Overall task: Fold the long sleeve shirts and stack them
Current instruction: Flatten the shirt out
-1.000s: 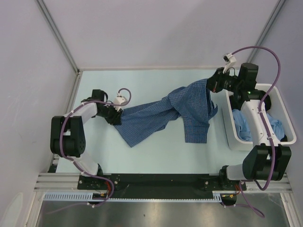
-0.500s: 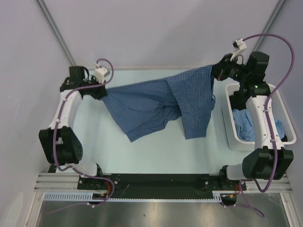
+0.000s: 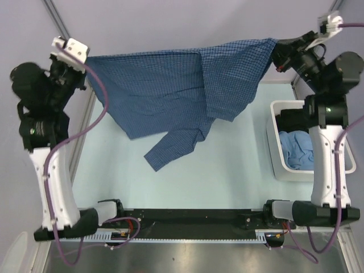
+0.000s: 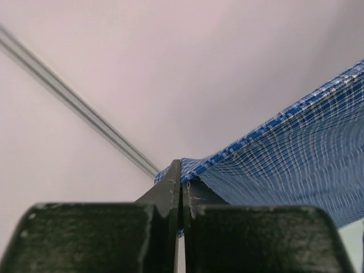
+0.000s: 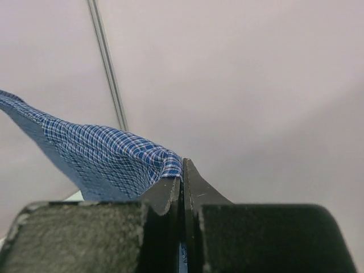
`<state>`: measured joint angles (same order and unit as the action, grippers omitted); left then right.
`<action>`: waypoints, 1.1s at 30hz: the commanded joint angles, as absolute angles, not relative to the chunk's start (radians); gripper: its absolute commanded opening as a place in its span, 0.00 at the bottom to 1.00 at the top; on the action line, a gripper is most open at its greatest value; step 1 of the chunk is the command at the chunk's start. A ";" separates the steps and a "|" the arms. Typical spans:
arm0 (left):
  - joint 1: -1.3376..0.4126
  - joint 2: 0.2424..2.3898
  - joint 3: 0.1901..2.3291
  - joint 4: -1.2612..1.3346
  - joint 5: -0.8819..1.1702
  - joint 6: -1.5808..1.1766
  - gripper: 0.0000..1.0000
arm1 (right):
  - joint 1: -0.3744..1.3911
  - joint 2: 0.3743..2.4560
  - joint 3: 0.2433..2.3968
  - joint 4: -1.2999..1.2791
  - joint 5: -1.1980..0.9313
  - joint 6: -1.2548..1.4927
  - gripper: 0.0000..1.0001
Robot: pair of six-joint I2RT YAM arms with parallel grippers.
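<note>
A dark-blue, white-checked long sleeve shirt (image 3: 165,85) hangs stretched in the air between both raised arms, high over the table. One sleeve dangles down toward the table's middle. My left gripper (image 3: 85,60) is shut on the shirt's left edge (image 4: 261,153). My right gripper (image 3: 275,46) is shut on the shirt's right edge (image 5: 114,153). In both wrist views the jaws are pressed together with checked cloth pinched between them. A light-blue garment (image 3: 298,151) lies bunched in the white bin.
A white bin (image 3: 276,136) stands at the table's right side, beside the right arm. The pale table top (image 3: 227,170) lies below the hanging shirt. Grey walls with metal posts (image 3: 57,20) enclose the back and sides.
Both arms have risen and spread apart, lifting the shirt off the table. It went from draped on the surface to stretched wide and hanging in the air.
</note>
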<state>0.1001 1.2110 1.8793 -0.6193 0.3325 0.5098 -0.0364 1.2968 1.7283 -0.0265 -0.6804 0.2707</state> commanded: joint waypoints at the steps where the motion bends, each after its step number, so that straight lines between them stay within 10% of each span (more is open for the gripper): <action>1: 0.112 0.999 1.841 -0.442 0.195 0.437 0.00 | -0.049 1.099 1.801 0.018 -0.526 0.250 0.00; 17: 0.112 0.876 2.046 -0.365 0.169 0.337 0.00 | -0.054 1.072 2.255 -0.133 -0.296 0.097 0.00; 33: 0.112 1.008 1.048 -0.043 0.375 0.521 0.00 | -0.015 1.143 1.309 0.113 -0.506 0.089 0.00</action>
<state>0.0975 0.9718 1.1976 -0.2050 0.3595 0.4488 -0.0235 1.1366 1.4025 -0.0250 -0.5560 0.1364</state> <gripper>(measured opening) 0.008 0.020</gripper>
